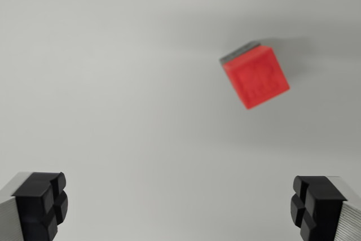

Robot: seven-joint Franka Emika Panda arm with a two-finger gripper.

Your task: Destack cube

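The small red plastic cube (256, 77) sits on a grey block (241, 52), far and right on the pale table (113, 83). The black-padded gripper (180, 207) hangs spread wide, empty. It looks light and rigid; pinch its flat sides.

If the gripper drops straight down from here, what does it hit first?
Probably bare table. The open gripper is centred below and left of the red cube in the wrist view, so it likely misses it; depth is unclear.
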